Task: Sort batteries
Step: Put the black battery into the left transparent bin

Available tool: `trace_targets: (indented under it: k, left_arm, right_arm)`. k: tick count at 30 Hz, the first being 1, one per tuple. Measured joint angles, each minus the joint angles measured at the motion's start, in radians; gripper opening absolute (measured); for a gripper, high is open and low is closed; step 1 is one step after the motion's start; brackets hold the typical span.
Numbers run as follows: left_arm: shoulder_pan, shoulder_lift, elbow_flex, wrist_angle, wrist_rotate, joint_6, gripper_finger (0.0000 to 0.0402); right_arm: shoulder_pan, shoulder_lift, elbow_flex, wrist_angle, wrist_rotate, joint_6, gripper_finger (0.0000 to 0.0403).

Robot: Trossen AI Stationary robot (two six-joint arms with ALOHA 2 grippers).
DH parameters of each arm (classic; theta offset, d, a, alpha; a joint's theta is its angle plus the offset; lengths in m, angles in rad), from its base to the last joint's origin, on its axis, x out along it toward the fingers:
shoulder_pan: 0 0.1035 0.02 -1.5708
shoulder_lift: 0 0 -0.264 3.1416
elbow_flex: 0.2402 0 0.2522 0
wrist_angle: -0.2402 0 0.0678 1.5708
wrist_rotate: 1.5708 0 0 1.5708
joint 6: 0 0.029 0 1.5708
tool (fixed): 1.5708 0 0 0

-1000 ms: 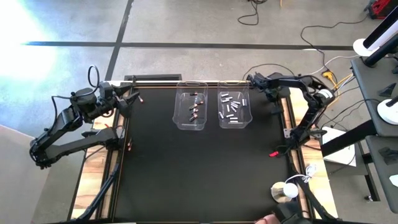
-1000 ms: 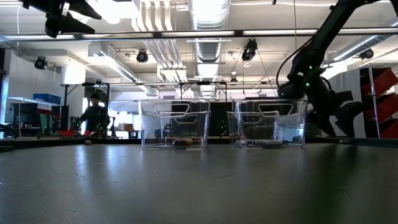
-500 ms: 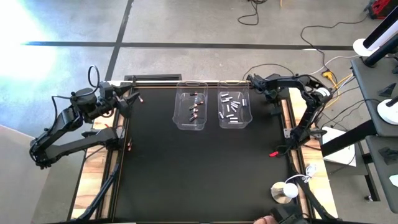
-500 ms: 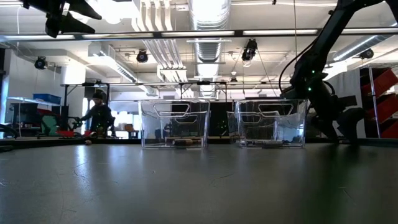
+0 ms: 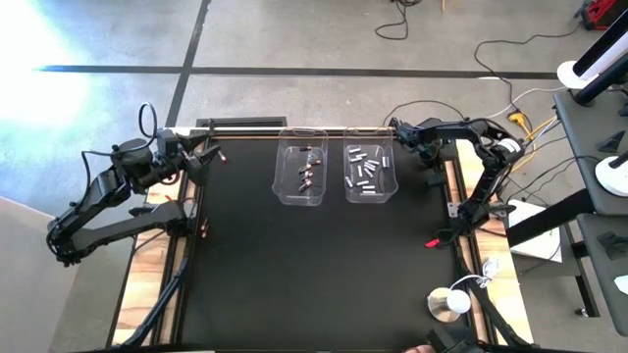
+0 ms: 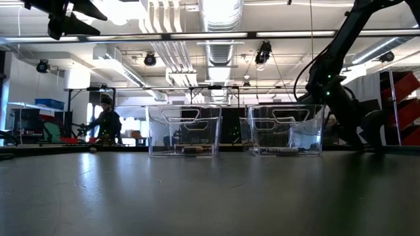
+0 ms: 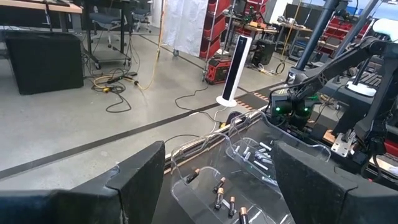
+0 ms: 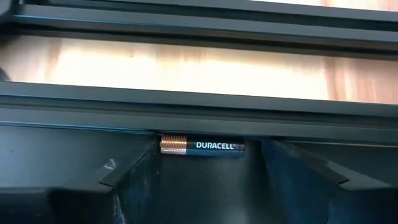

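Note:
Two clear bins stand at the table's far middle. The left bin [image 5: 301,175] holds dark, copper-tipped batteries [image 7: 225,200]. The right bin [image 5: 369,173] holds silvery batteries [image 7: 252,154]. One dark battery with a copper end [image 8: 202,146] lies on the black mat against the table's right edge rail. My right gripper [image 8: 205,190] is open and low, just right of the right bin [image 6: 285,129]; its fingers stand on either side of this battery without touching it. My left gripper [image 7: 217,186] is open and waits raised at the far left corner [image 5: 208,153].
A black rail [image 8: 199,112] and a wooden strip [image 8: 186,65] run just behind the lone battery. A silver-and-white object [image 5: 449,300] sits at the near right edge. A person [image 6: 107,123] is in the room beyond. The black mat [image 5: 314,265] stretches before the bins.
My right gripper has sunk lower and shifted toward the table's right edge, away from the right bin. The bins and my left arm have stayed put. The person in the background has walked a little.

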Motion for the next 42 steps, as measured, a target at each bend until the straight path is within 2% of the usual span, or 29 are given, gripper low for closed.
trace_targets:
  k: [16, 29, 33, 38, 42]
  left_arm:
    - [0.000, 0.000, 0.000, 0.012, 0.000, -0.006, 0.0272]
    - [0.000, -0.002, 0.000, 0.070, -0.001, -0.022, 0.0272]
    - [0.000, -0.008, 0.000, 0.071, -0.001, -0.011, 0.0272]
    - [0.000, -0.024, 0.000, 0.061, 0.000, -0.005, 0.0272]
    - [0.000, -0.040, 0.000, 0.043, 0.000, -0.005, 0.0272]
  right_arm:
    - [-0.001, -0.002, -0.020, 0.015, 0.004, -0.007, 0.0285]
    - [-0.008, 0.000, 0.005, 0.032, 0.015, -0.047, 0.0174]
    - [-0.008, -0.001, 0.021, 0.013, -0.004, -0.066, 0.0176]
    - [-0.007, -0.013, 0.025, -0.021, -0.032, -0.096, 0.0204]
    - [0.001, -0.016, 0.025, -0.043, -0.049, -0.084, 0.0202]
